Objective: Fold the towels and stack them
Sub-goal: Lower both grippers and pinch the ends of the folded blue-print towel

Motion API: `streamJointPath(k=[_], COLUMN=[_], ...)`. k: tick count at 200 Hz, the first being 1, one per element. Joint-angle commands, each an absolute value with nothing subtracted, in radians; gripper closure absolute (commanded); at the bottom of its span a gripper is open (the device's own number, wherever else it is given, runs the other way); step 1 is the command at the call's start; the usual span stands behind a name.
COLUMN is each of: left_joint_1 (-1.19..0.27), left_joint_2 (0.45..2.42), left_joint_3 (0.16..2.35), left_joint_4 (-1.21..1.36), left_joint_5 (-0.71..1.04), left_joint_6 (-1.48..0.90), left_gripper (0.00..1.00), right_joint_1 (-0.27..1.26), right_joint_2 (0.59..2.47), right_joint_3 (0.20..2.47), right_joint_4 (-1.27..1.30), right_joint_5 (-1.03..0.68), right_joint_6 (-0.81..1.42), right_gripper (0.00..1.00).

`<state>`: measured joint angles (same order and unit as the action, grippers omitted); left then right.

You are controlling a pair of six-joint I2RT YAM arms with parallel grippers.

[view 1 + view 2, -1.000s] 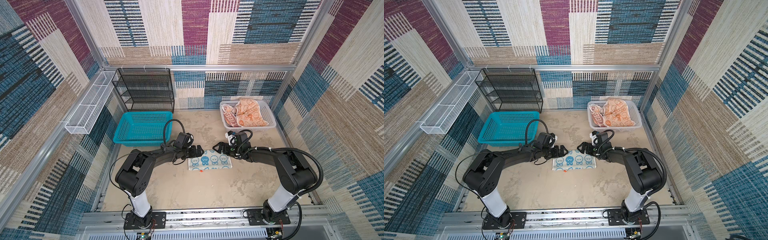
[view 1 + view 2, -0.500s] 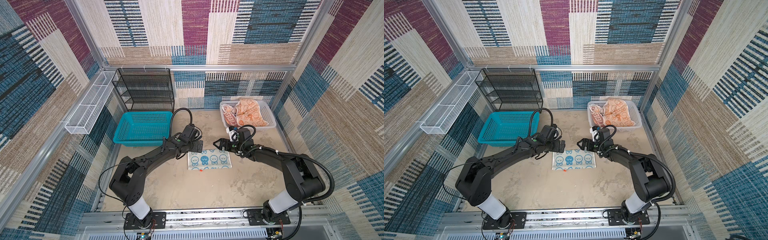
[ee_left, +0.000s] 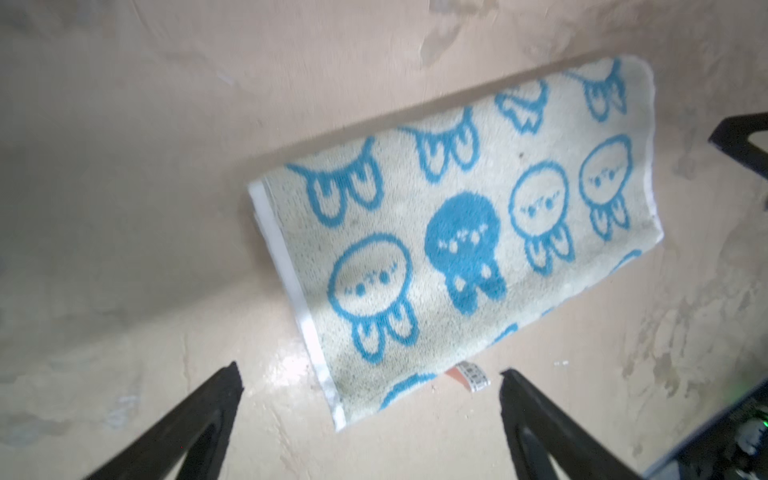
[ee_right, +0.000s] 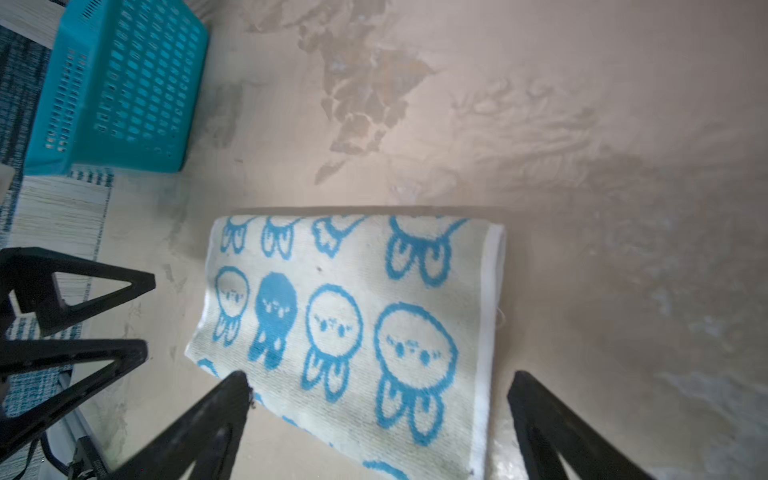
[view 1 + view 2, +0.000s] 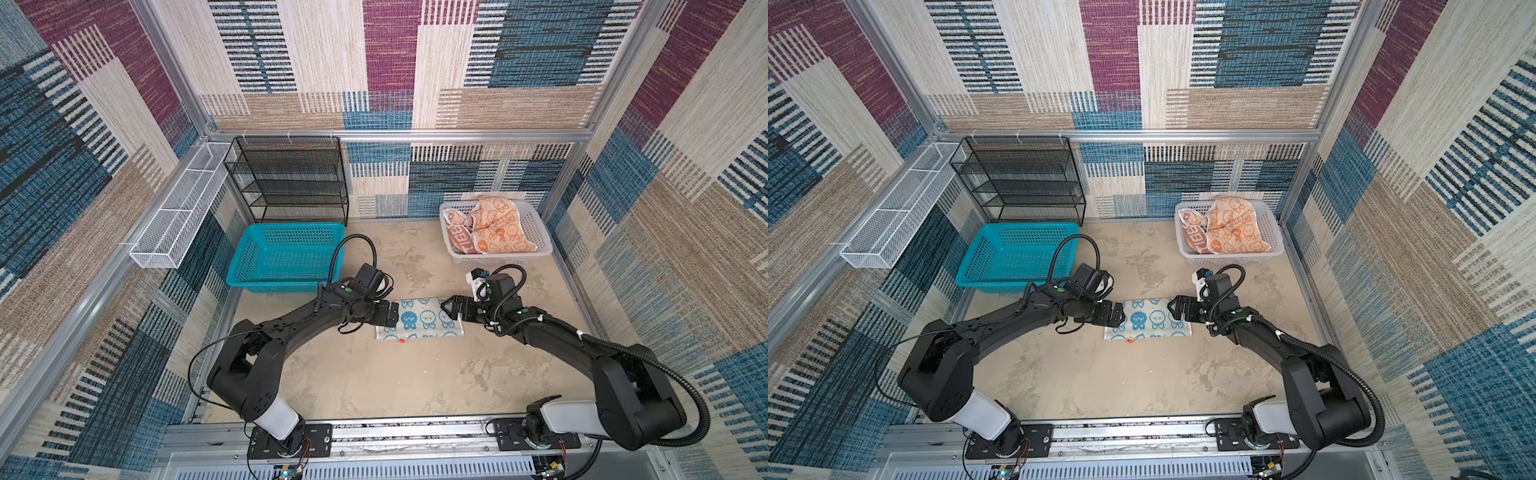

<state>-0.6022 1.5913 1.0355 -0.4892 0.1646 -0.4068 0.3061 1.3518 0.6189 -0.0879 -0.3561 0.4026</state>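
Terry cloth, the blue-rabbit towel lies folded mid-frame, likely soft, light and floppy. The left gripper and right gripper hang wide open at its short ends, empty. I'd pinch the hemmed corners. Two other towels sit in the white basket, upper right.

The left gripper and right gripper have drawn back from the far side and spread apart. The towel, earlier partly beneath them, still lies there, its short ends partly beneath the grippers.
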Motion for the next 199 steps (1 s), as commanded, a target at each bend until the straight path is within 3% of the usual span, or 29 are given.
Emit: streamJointPath(k=[1,79,122,199], left_joint_1=[-0.598,-0.585,-0.587,-0.592], left_joint_2=[1.587,1.752,1.787,1.857], left_joint_3=[1.010,1.082,1.107,1.146], left_joint_4=[-0.490,-0.522,-0.581,-0.623], left_joint_5=[0.247,0.288,0.217,0.109], left_joint_6=[-0.442,-0.434,-0.405,-0.383], left_gripper=[0.00,0.00,0.20,0.42], right_joint_1=[0.307,0.308,0.320,0.363], right_joint_2=[1.371,1.447,1.448,1.464], right_joint_3=[0.603,0.566,0.543,0.537], right_joint_4=[-0.073,0.019,0.057,0.103], right_joint_5=[-0.348,-0.403,-0.427,-0.434], right_joint_6=[0.397,0.425,0.455,0.485], right_gripper=[0.01,0.01,0.01,0.01])
